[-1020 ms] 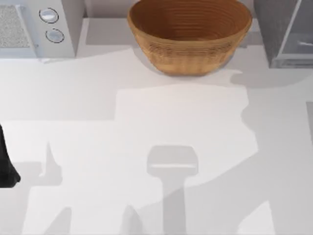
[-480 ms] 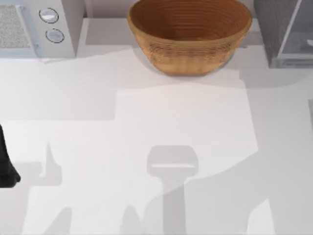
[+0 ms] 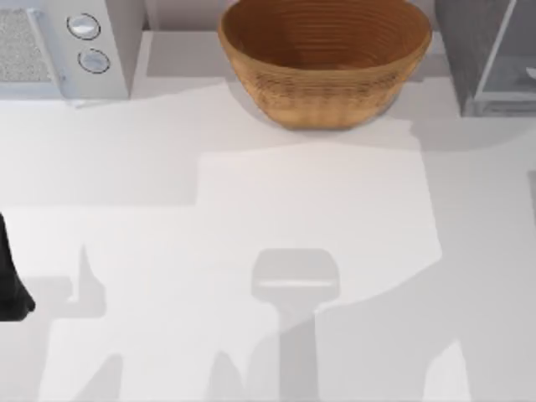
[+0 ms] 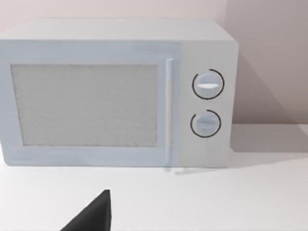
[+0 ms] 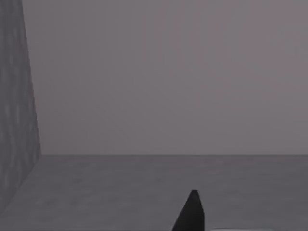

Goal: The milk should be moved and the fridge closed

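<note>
One woven basket point(image 3: 325, 60), one white microwave point(image 3: 63, 46) with two round knobs point(image 3: 84, 26), one fridge point(image 3: 490, 54)

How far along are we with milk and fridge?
Done: nothing I can confirm; the milk's place cannot be told. In hand: right gripper beside a speckled grey wall, seemingly inside the fridge. To do: its door looks open, needs closing. Left gripper parked facing the microwave.

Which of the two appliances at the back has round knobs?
The white microwave at the back left has two knobs; the grey fridge at the back right has none.
</note>
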You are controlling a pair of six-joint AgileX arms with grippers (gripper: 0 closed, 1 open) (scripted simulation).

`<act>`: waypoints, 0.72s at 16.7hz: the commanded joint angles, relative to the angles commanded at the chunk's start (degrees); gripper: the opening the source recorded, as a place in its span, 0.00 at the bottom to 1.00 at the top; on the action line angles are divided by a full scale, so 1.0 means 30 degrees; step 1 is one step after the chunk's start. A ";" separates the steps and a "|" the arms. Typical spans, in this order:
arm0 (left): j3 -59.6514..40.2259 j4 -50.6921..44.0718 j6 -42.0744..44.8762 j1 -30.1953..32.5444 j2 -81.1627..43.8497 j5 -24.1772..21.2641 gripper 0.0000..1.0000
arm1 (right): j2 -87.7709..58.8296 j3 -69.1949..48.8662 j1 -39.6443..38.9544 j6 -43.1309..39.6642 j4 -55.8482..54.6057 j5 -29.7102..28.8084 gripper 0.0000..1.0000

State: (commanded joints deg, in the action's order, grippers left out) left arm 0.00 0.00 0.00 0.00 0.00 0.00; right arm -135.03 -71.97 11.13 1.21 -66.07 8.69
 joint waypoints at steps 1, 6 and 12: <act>0.0000 0.0000 0.0000 0.0000 0.0000 0.0000 1.00 | 0.0000 0.0000 0.0000 0.0000 0.0000 0.0000 0.30; 0.0000 0.0000 0.0000 0.0000 0.0000 0.0000 1.00 | 0.0000 0.0000 0.0000 0.0000 0.0000 0.0000 0.68; 0.0000 0.0000 0.0000 0.0000 0.0000 0.0000 1.00 | 0.0000 0.0000 0.0000 0.0000 0.0000 0.0000 1.00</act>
State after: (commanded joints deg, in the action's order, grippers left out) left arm 0.00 0.00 0.00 0.00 0.00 0.00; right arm -135.03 -71.97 11.13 1.21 -66.07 8.69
